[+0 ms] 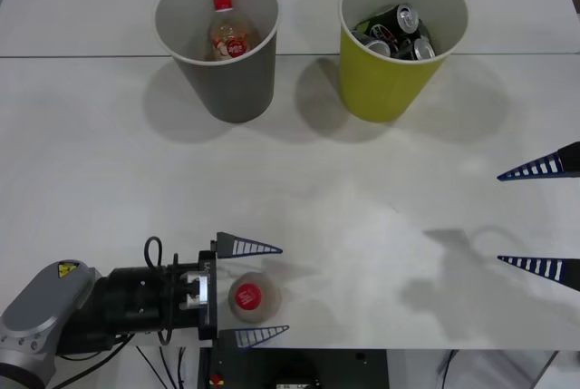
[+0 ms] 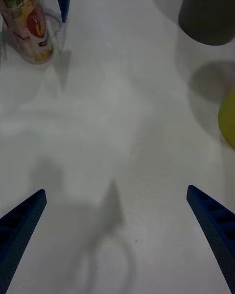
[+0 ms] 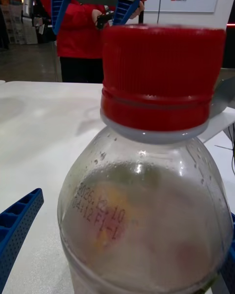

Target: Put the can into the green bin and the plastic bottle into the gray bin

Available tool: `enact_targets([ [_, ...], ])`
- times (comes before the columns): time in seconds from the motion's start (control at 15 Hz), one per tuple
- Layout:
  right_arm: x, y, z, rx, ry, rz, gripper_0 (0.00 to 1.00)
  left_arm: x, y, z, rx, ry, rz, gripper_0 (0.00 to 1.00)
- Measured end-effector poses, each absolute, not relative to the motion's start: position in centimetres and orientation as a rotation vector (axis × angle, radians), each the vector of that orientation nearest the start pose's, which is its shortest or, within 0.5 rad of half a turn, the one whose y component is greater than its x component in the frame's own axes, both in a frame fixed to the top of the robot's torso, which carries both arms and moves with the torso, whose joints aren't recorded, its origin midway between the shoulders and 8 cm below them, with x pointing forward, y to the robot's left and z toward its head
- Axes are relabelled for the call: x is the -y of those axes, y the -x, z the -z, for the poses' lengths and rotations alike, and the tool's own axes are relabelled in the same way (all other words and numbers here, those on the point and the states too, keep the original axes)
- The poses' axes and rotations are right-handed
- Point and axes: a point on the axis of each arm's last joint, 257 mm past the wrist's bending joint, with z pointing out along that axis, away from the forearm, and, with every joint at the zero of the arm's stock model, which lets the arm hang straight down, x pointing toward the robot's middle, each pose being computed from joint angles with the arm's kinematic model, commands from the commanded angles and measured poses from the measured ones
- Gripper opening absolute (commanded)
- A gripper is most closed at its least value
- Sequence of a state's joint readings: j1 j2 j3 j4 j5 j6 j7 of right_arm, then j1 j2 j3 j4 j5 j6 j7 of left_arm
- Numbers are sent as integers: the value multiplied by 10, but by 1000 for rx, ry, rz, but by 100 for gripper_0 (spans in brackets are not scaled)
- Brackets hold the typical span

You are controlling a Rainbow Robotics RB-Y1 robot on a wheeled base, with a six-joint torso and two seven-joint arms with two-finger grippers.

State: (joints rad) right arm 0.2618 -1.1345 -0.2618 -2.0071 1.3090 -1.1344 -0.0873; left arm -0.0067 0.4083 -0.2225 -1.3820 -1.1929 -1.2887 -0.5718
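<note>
The plastic bottle (image 1: pixel 253 296) stands upright near the table's front edge, its red cap (image 3: pixel 161 73) close to the left wrist camera. My left gripper (image 1: pixel 256 290) is open around it, one finger (image 3: pixel 19 225) standing clear of the bottle's side. In the right wrist view the bottle (image 2: pixel 27 24) shows its red and yellow label. My right gripper (image 1: pixel 536 217) hangs open over the table's right side, with nothing between its fingers (image 2: pixel 22 225). The gray bin (image 1: pixel 231 81) holds a stubby red-capped bottle (image 1: pixel 229 35). Several cans (image 1: pixel 405 19) lie inside the green bin (image 1: pixel 385 85).
The two bins stand side by side at the back, gray on the left and green on the right, with a seam in the table (image 1: pixel 82 56) running behind them. White tabletop (image 1: pixel 362 208) stretches between the bins and the grippers.
</note>
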Motion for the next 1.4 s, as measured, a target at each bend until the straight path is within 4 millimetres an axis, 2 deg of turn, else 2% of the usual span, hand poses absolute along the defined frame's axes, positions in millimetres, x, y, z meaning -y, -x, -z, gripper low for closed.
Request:
enact_targets([
  [0.07,286,-341,167,-1596,1634,-209,100,-47,-306,294,-1098,-1349,824,100],
  [0.13,286,-341,167,-1596,1634,-209,100,-44,-306,294,-1095,-1347,826,90],
  [0.27,286,-341,167,-1596,1634,-209,100,-43,-306,295,-1097,-1355,825,12],
  [0.33,286,-341,167,-1596,1634,-209,100,-43,-306,296,-1105,-1354,832,0],
  [0.53,286,-341,167,-1596,1634,-209,100,-42,-305,294,-1144,-1333,884,0],
  [0.93,286,-341,167,-1596,1634,-209,100,-43,-309,291,-1141,-1340,879,0],
  [1.13,286,-341,167,-1596,1634,-209,100,-50,-315,288,-1144,-1352,870,0],
  [1.4,286,-341,167,-1596,1634,-209,100,-68,-325,270,-1197,-1345,886,0],
])
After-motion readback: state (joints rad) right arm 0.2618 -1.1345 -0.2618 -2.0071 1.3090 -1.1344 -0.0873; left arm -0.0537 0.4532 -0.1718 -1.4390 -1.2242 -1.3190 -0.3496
